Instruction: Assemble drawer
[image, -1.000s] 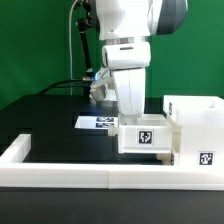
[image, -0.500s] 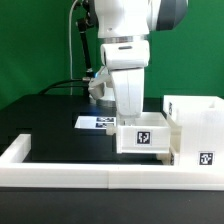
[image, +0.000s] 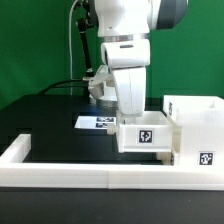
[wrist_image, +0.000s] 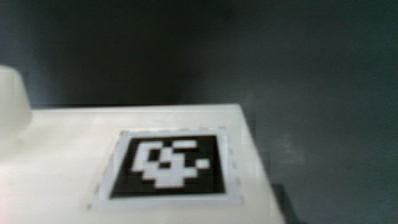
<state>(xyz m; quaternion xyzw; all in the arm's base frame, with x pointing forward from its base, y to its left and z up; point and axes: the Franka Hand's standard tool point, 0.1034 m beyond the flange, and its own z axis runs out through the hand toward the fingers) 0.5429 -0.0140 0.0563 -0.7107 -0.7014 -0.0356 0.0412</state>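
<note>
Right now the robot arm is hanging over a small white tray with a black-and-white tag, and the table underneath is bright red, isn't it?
Not quite. In the exterior view the table is black, not red. The rest holds: the arm hangs over the small white tray that bears a black-and-white tag.

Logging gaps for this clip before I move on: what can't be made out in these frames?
- Jaws: mostly hidden behind the small tray in the exterior view and out of frame in the wrist view, though they are nearly shut.
- Box shell: cut off by the exterior view's right edge.
- Marker board: partly hidden by the arm.
- Tag: blurred in the wrist view.
</note>
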